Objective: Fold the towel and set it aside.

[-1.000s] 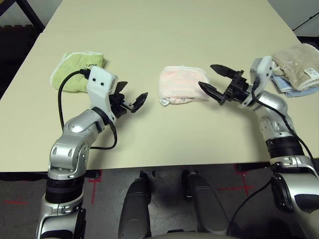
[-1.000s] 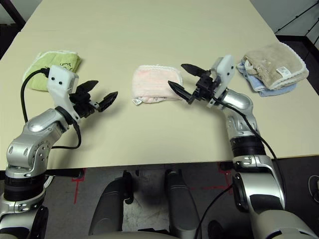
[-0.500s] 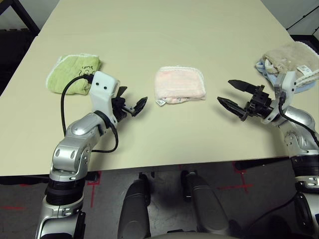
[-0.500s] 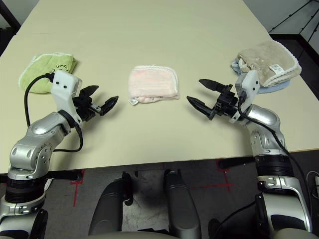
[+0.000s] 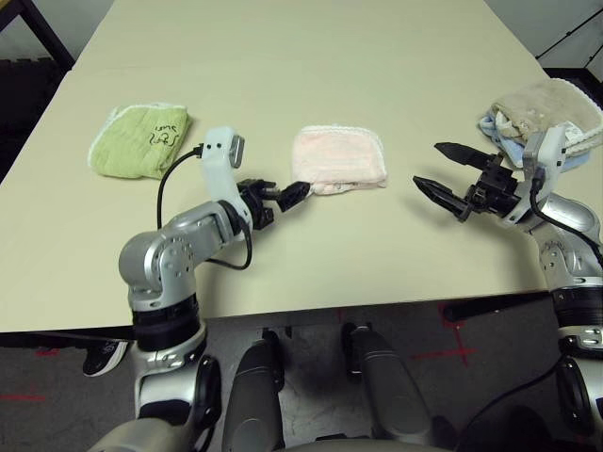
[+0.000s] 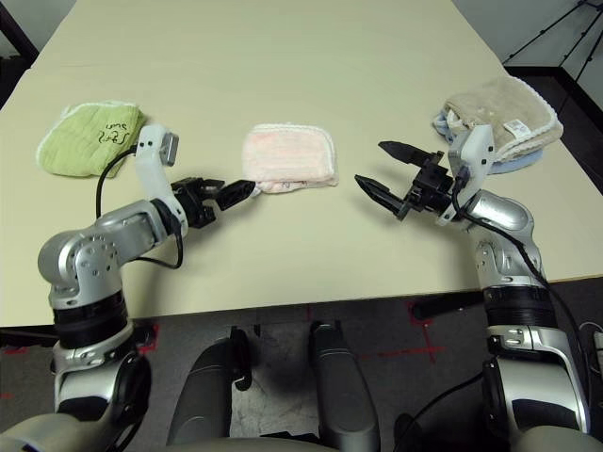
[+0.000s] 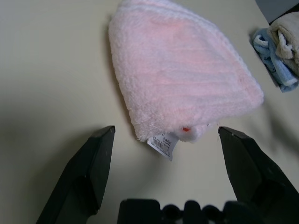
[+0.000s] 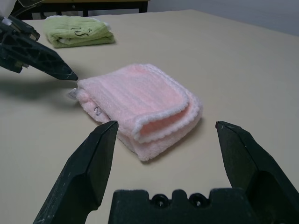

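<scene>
Two tools were noted, both with fingers spread wide and nothing held. The left tool (image 5: 287, 193) was seen low over the beige desk (image 5: 311, 56), its tips at the near left corner of the pale pink terry towel with white trimmed edge (image 5: 339, 160), just beside the small white care tag (image 7: 162, 144); contact could not be confirmed. The right tool (image 5: 450, 172) was seen hanging apart from the towel, on its right side, fingers aimed toward it.

The towel was found already folded into a thick layered packet near the middle of the desk, well apart from the light green folded cloth (image 5: 139, 139) at far left and from the beige and blue stacked towels (image 5: 546, 108) at far right. The fold was judged done; setting aside was judged outstanding.

Risks were judged as follows:
- If only the tag or the top layer were pinched at that corner, the packet could be peeled open on lifting and the fold lost.
- A one-corner grip could let the thick bundle sag and unroll, as the layers were seen loose at the open edge in the right wrist view.
- If the fingers were driven along the desk, the soft terry could be pushed and bunched instead of captured.
- A careless carry toward either side could bring the towel onto the green cloth or the stacked towels.
</scene>
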